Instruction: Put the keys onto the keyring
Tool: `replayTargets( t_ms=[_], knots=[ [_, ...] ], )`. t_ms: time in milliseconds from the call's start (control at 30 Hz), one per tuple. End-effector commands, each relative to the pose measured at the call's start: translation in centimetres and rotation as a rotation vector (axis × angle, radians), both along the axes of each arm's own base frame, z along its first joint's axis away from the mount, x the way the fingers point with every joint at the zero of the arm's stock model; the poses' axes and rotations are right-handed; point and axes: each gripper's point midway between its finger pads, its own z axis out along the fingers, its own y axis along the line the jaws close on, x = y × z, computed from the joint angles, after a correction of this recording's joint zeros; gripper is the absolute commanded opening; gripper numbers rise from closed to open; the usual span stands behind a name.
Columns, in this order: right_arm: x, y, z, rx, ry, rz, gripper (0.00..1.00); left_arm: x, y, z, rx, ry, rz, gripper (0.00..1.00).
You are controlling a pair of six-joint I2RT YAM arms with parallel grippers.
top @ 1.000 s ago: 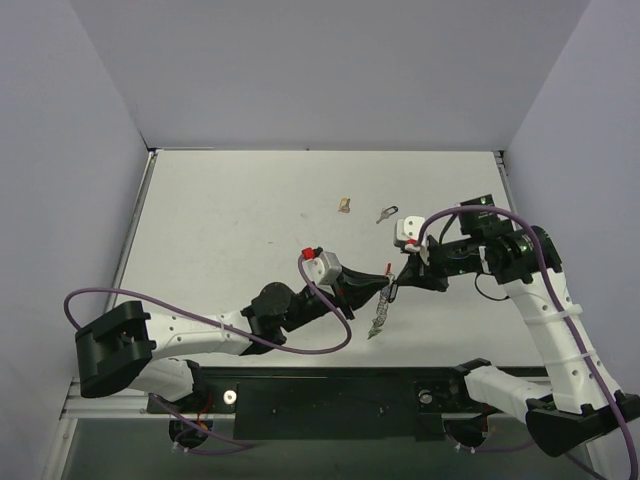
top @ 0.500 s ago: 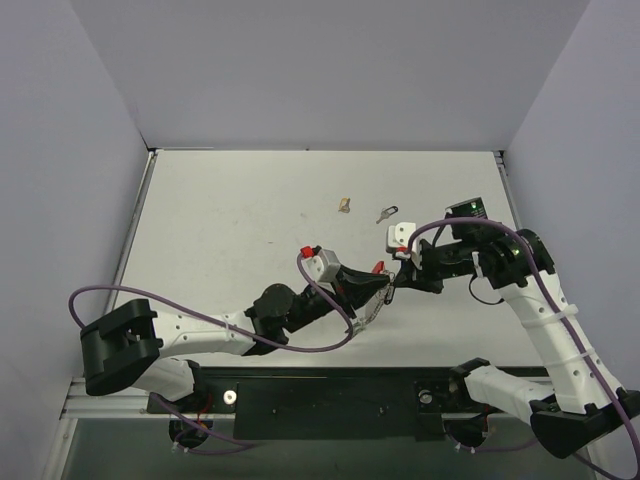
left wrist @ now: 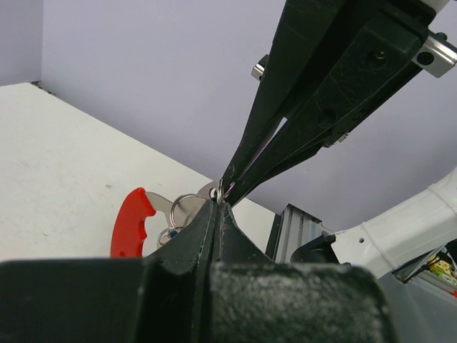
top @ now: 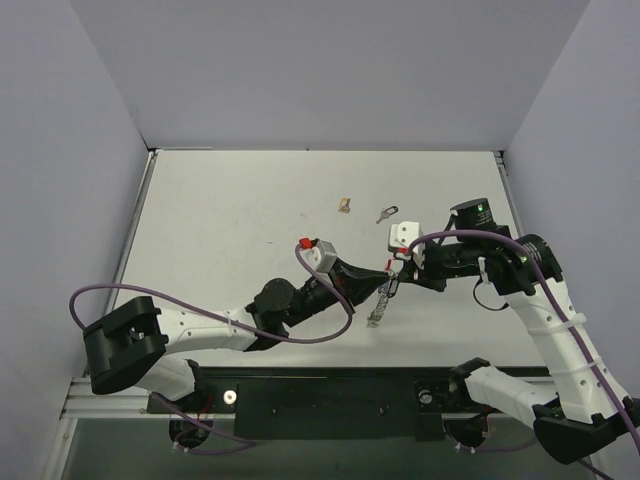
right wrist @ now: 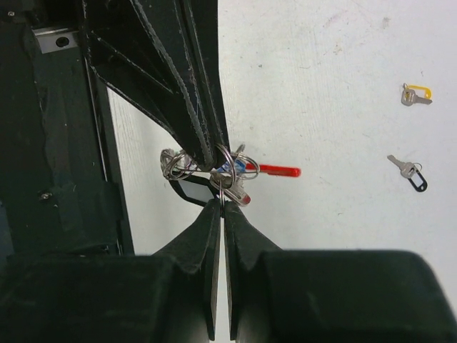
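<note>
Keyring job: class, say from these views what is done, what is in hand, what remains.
Done: the keyring hangs clear of the table. In hand: left gripper and right gripper both shut on it, tip to tip. Left: the black-headed key and the yellow-tagged key lie loose on the table, not on the ring.

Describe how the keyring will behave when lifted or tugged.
Probably floppy: the keyring has a silver part hanging loose below it. Its red tag sticks out sideways, so the pieces likely swing and pivot. Being thin, smooth metal where pinched, it may slip.
</note>
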Motion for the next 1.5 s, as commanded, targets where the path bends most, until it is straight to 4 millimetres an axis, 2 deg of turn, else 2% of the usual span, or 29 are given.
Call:
replayTargets(
  t_ms=[0,267,500,733,767,833,867,967,1000,1033,1133,1167,1200,1233,1267,1300,1333,1367,1400,1433,1467],
  knots=[
    [-0.4,-0.4,0.6,-0.025,-0.024,0.006,0.00,-0.3,-0.3,2.8,-0.096,-0.002,-0.060,0.00],
    [0.0,-1.0,-0.1,-0.067,-0.045,-0.007,0.01,0.0,-0.5,2.5,-0.071,-0.002,-0.089,0.00],
    [-1.2,0.0,-1.7,-0.061,0.026,0.055,0.05,-0.4,-0.5,3.3,-0.089,-0.007,-0.129,0.00],
    [-1.1,-0.1,-1.5,-0.060,0.020,0.047,0.07,-0.2,-0.4,3.4,-0.095,-0.005,-0.135,0.00],
    [-1.3,0.0,-1.2,-0.044,0.024,0.046,0.10,-0.1,-0.3,3.3,-0.094,-0.005,-0.131,0.00],
    [-1.6,-0.1,-0.4,-0.001,0.040,0.031,0.22,0.3,0.0,3.1,-0.086,-0.007,-0.120,0.00],
    [-1.7,-0.3,0.3,0.036,0.052,0.018,0.31,0.5,0.2,3.1,-0.082,-0.010,-0.109,0.00],
    [-1.7,-1.6,1.1,0.074,0.039,-0.050,0.42,1.6,0.9,2.1,-0.013,-0.027,-0.064,0.00],
    [-1.8,-1.9,0.7,0.073,0.044,-0.064,0.47,1.7,1.4,2.6,-0.014,-0.036,-0.053,0.00],
    [-1.7,-2.4,0.7,0.077,0.036,-0.091,0.48,2.5,1.8,2.0,0.016,-0.033,-0.032,0.00],
    [-1.3,-2.9,-0.3,0.119,0.085,-0.174,0.49,3.8,3.5,2.0,0.048,-0.029,0.007,0.00],
    [-0.9,-3.3,-0.6,0.136,0.088,-0.211,0.49,5.1,4.4,1.1,0.085,-0.009,0.041,0.00],
    [-0.8,-3.1,-1.1,0.169,0.117,-0.225,0.49,5.3,5.2,1.5,0.083,-0.015,0.054,0.00],
    [-0.5,-3.6,-1.4,0.188,0.128,-0.261,0.49,7.0,6.6,0.6,0.115,0.012,0.103,0.00],
    [-0.6,-3.2,-1.9,0.223,0.151,-0.251,0.50,8.4,8.3,1.1,0.112,0.009,0.146,0.00],
    [-0.2,-3.6,-2.7,0.239,0.170,-0.282,0.50,9.1,9.3,0.2,0.143,0.040,0.170,0.00],
    [-0.3,-3.4,-3.0,0.268,0.192,-0.279,0.49,10.7,11.4,0.7,0.139,0.042,0.233,0.00],
    [-0.1,-3.5,-3.8,0.285,0.209,-0.290,0.49,11.3,12.5,-0.1,0.163,0.067,0.259,0.00],
    [0.3,-3.9,-4.0,0.307,0.221,-0.318,0.50,13.3,14.8,-0.8,0.181,0.103,0.334,0.00],
    [0.5,-4.1,-4.5,0.315,0.228,-0.337,0.49,14.1,16.2,-0.8,0.179,0.117,0.382,0.00],
    [0.6,-4.2,-4.6,0.315,0.229,-0.342,0.50,16.1,18.8,-1.4,0.183,0.162,0.462,0.00]
  ],
)
